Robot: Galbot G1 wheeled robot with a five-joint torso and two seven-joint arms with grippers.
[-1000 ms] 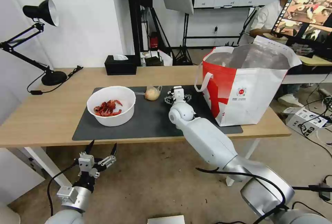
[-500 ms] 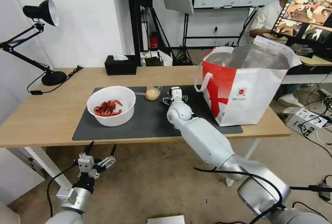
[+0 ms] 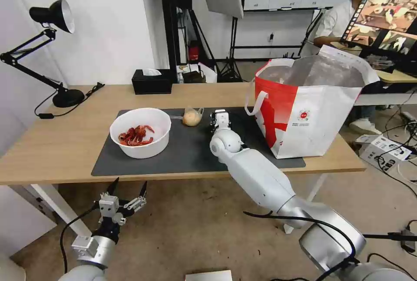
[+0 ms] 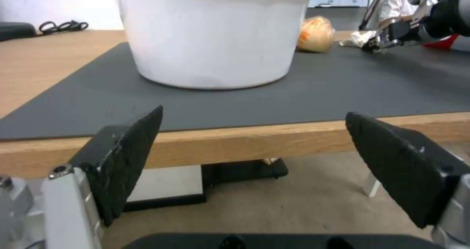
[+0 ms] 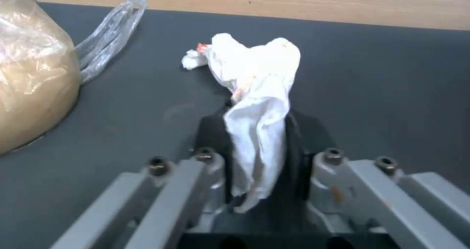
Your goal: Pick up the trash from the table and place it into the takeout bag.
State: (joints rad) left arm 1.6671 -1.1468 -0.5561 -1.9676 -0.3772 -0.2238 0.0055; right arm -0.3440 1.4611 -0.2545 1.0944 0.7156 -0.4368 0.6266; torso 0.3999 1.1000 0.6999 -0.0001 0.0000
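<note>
At the far left, below the front edge of the table (image 3: 52, 150), the left gripper (image 3: 127, 190) is parked with its fingers spread wide and nothing between them. On the dark mat (image 3: 191, 150), toward its left end, stands the white bowl (image 3: 140, 132) of red crayfish shells; it looks rigid but open-topped, so it would best be taken by the rim and kept level. Further right, near the mat's back edge, lies the small clear bag (image 3: 191, 117) with its yellowish lump, which is judged soft and slippery, the loose film beside the lump being the likeliest hold. Just beside it, the right gripper (image 5: 257, 131) is lowered to the mat, its fingers closed on the crumpled tissue (image 5: 255, 83). The tissue is judged very light and limp; it is pinched at its near end, with the rest bunched on the mat beyond the fingertips. At the right, the takeout bag (image 3: 308, 111) stands open.
</note>
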